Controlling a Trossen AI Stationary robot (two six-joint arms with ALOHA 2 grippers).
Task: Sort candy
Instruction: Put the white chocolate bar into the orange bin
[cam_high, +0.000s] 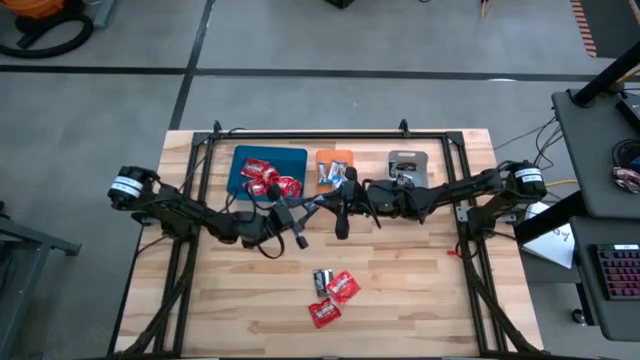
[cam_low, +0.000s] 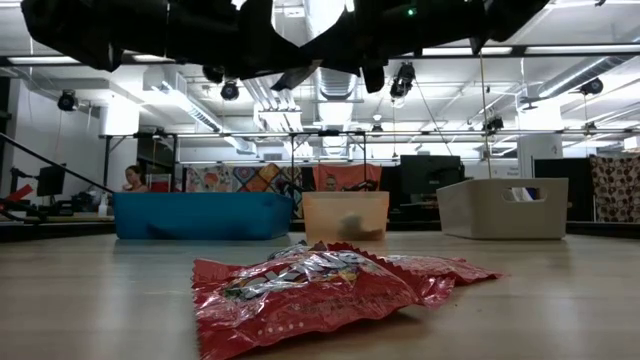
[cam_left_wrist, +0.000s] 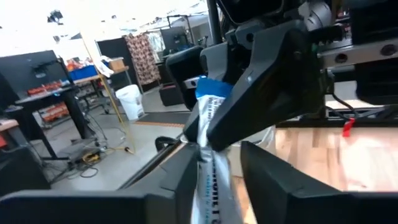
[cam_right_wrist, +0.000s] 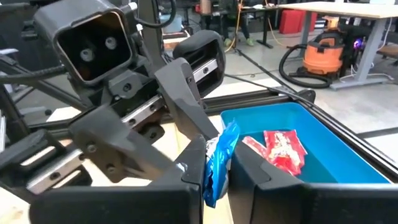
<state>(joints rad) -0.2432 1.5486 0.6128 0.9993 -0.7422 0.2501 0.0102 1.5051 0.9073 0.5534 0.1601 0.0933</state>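
A blue-and-white wrapped candy (cam_left_wrist: 208, 158) is held in the air by my right gripper, over the table's middle, near the orange tray. It also shows in the right wrist view (cam_right_wrist: 219, 158). My left gripper (cam_high: 322, 208) and my right gripper (cam_high: 345, 200) meet tip to tip, only the right one shut on this candy. Two red candies (cam_high: 344, 287) (cam_high: 324, 314) and a dark one (cam_high: 322, 281) lie on the table toward the near edge. The nearest red candy fills the low view (cam_low: 320, 285). My left gripper opens its two fingers around the candy's white end (cam_left_wrist: 210, 186), coming level from the table's left. The candy is lifted clear of the table. My right gripper pinches the same candy's blue end (cam_right_wrist: 214, 177) between its two fingers, coming from the table's right. The candy stands between the two pairs of fingers, clear of the table.
Three trays stand in a row at the far side. The blue tray (cam_high: 295, 158) holds red candies, the orange tray (cam_high: 335, 155) holds blue-and-white ones, and the grey tray (cam_high: 408, 158) holds a dark one. Black frame rails (cam_high: 330, 135) run around the table.
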